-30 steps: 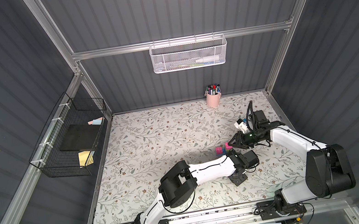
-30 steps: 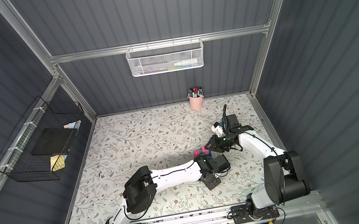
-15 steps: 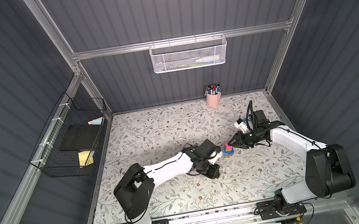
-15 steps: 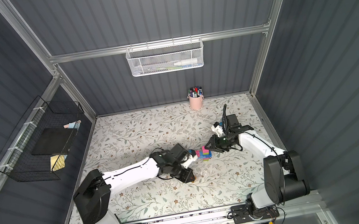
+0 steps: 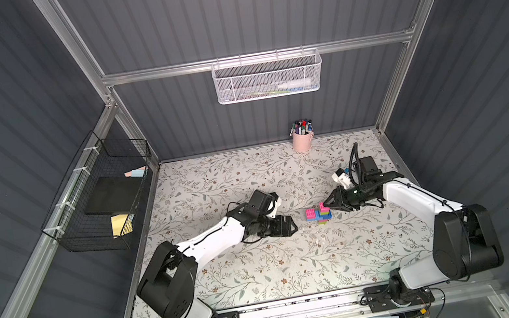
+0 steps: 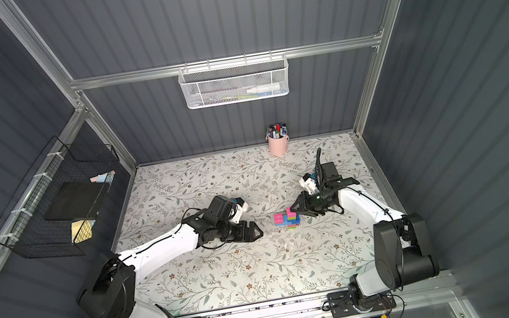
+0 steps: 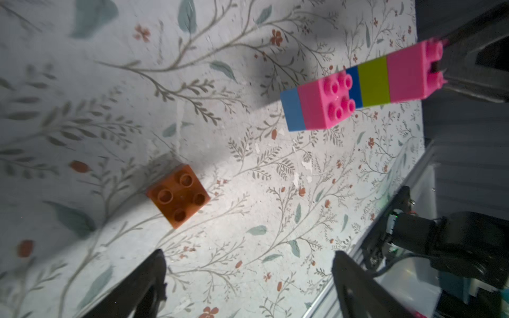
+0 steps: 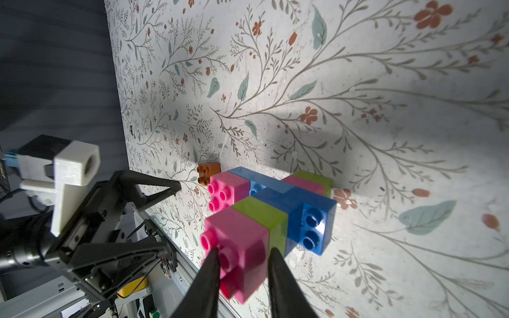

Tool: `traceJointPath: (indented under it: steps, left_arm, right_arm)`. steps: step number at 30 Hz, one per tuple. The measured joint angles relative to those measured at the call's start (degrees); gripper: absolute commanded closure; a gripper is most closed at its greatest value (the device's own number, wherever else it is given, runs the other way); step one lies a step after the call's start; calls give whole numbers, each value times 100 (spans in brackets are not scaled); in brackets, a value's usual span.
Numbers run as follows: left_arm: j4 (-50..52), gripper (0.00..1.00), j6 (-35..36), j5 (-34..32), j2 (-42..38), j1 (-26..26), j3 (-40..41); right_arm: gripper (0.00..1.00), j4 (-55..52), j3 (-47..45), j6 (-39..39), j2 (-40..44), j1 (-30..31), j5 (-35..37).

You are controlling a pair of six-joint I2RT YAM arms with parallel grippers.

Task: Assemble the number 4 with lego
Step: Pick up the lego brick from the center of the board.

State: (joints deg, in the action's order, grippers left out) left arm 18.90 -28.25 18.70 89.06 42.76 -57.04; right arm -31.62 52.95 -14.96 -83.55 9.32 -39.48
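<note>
The number 4 [image 5: 319,215] [image 6: 287,220] is a joined cluster of pink, blue and lime green lego. My right gripper [image 8: 243,264] [image 5: 326,205] is shut on its pink end brick [image 8: 242,247], and the cluster's far end [image 8: 316,179] sits low by the mat. A loose orange brick [image 7: 178,196] [image 8: 208,172] lies studs up on the mat, beside the cluster [image 7: 358,88]. My left gripper [image 7: 248,275] [image 5: 290,226] [image 6: 257,233] stands open and empty, a short way left of the cluster. In both top views the orange brick is hidden.
A pink pen cup [image 5: 301,140] [image 6: 278,145] stands at the back edge of the floral mat. A white mesh basket [image 5: 268,77] hangs on the back wall and a black wire basket [image 5: 105,202] on the left wall. A metal rail [image 5: 302,306] runs along the front.
My left arm has swung back to the left, away from the cluster, and its gripper has opened. The right gripper has stayed shut on the cluster in the same place.
</note>
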Motion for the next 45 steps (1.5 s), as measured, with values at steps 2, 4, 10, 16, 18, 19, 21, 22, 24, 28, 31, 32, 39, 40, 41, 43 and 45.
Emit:
traceJointPath:
  steps: [2, 4, 10, 16, 18, 19, 21, 22, 24, 28, 31, 32, 39, 40, 41, 43, 45]
  left_arm:
    - [238, 29, 72, -505, -31, 111, -170]
    - [479, 32, 125, -975, -11, 264, -321]
    - [1272, 35, 236, -2120, 627, 802, -977]
    - [1602, 36, 13, -2597, 1141, 938, -1213]
    - [1613, 35, -197, -2669, 1231, 931, -1296]
    - [1611, 33, -315, -2662, 1250, 931, -1307]
    - [1582, 31, -570, -2640, 1281, 925, -1309]
    - [1554, 31, -664, -2612, 1303, 922, -1309]
    - [1453, 31, -850, -2546, 1386, 922, -1309]
    - [1285, 32, -1102, -2474, 1644, 922, -1309]
    - [1209, 35, -1231, -2496, 1797, 922, -1309]
    - [1204, 36, -1272, -2520, 1838, 922, -1311]
    - [1451, 38, -1486, -2800, 1950, 846, -1478]
    - [1478, 38, -1491, -2837, 1950, 846, -1502]
    - [1493, 38, -1491, -2879, 1950, 837, -1508]
    - [1572, 38, -1493, -2942, 1950, 807, -1513]
    - [1650, 38, -1491, -2983, 1950, 778, -1513]
  right_arm:
    - [69, -7, 4, 0, -4, 0, 0]
    - [69, -15, 20, 0, -22, 0, -9]
    - [69, -46, 42, 2, -55, 0, -44]
    - [69, -74, 57, 4, -66, 0, -52]
    - [69, -74, 57, 4, -66, 0, -55]
    - [69, -74, 57, 4, -66, 0, -55]
    - [69, -76, 57, 4, -66, 0, -55]
    - [69, -74, 57, 4, -66, 0, -55]
    - [69, -74, 57, 4, -66, 0, -57]
    - [69, -74, 57, 4, -66, 0, -59]
    - [69, -72, 57, 4, -70, 0, -63]
    - [69, -74, 57, 4, -70, -2, -63]
    - [69, -72, 55, 4, -70, -2, -70]
    - [69, -72, 55, 4, -70, -2, -70]
    - [69, -72, 55, 2, -70, -2, -72]
    - [69, -72, 55, 4, -72, -2, -72]
    - [69, -70, 55, 2, -76, -2, -83]
